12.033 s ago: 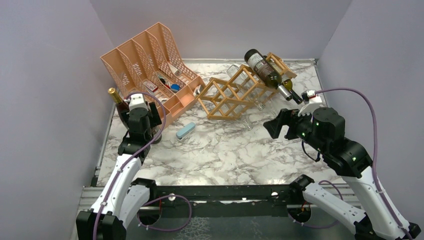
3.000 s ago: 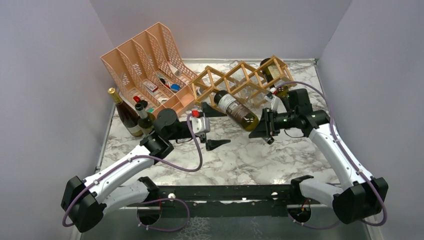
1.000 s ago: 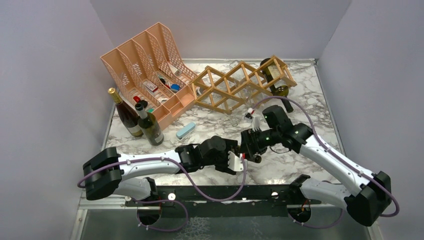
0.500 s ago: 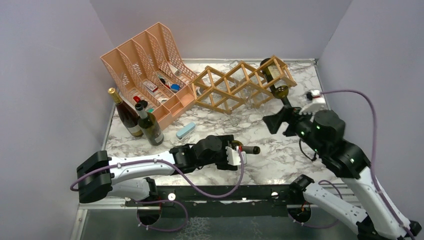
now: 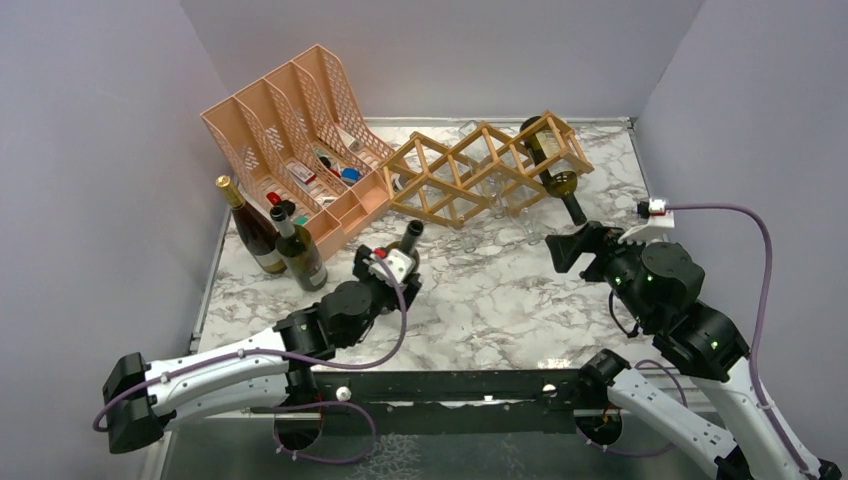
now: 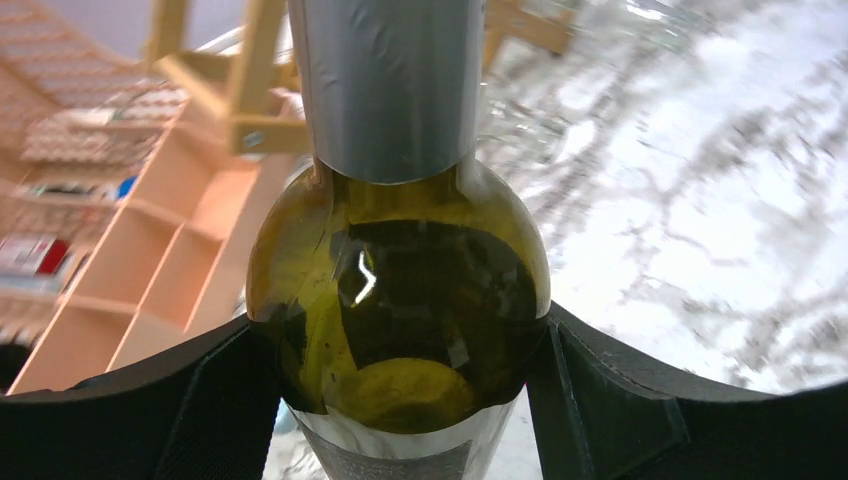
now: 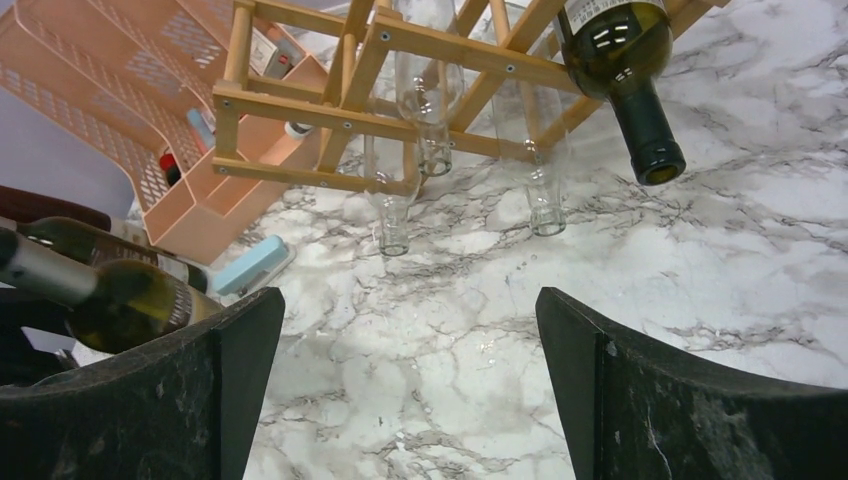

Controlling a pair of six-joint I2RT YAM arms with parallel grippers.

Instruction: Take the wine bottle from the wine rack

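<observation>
The left fingers (image 6: 400, 400) were clamped on the shoulder of a green wine bottle (image 6: 398, 300), one dark finger pressed to each side of the glass, and in the overhead view that bottle (image 5: 400, 250) stood clear of the wine rack (image 5: 470, 175), out over the marble table (image 5: 480, 300) at about seven o'clock from the rack, its neck pointing up and away from the arm. So, by my reading, one bottle was already off the rack but not yet set down. Two more bottles (image 5: 275, 240) stood upright on the table at about eight o'clock from the rack, just beside the pink file organiser (image 5: 300, 130). The right fingers (image 7: 400, 400) were spread wide and held nothing, hovering at about five o'clock from the rack. One dark bottle (image 7: 625, 60) lay in the rack's right end, its neck sticking out toward the arms, and three clear glass bottles (image 7: 410, 150) hung through the slats near the middle. The job looked partly done: the held bottle needed putting down, and probably the dark one was left to pull.
</observation>
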